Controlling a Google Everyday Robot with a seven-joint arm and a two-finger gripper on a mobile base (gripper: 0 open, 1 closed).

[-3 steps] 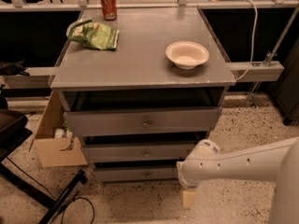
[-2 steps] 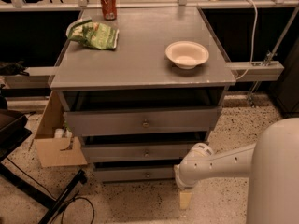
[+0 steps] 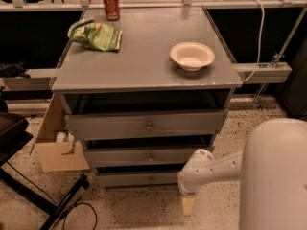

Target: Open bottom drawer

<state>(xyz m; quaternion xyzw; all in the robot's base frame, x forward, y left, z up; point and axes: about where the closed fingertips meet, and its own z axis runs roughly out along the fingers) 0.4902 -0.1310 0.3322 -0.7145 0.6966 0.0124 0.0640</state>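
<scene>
The grey cabinet (image 3: 144,71) has three drawers, all slightly ajar. The bottom drawer (image 3: 129,178) is the lowest one, with a slim grey front and a small round metal knob (image 3: 151,179). My gripper (image 3: 188,204) hangs from the white wrist (image 3: 196,171) at the cabinet's lower right corner. It is close to the floor, just right of the bottom drawer's front and well right of the knob. It holds nothing that I can see.
On the cabinet top stand a white bowl (image 3: 192,56), a green chip bag (image 3: 98,35) and a red can (image 3: 111,4). A cardboard box (image 3: 55,147) and black chair legs (image 3: 43,200) sit at left. My white arm (image 3: 276,176) fills the lower right.
My arm's large white body has swung in and grown at lower right. The gripper has stayed by the cabinet's lower right corner. The drawers have not moved.
</scene>
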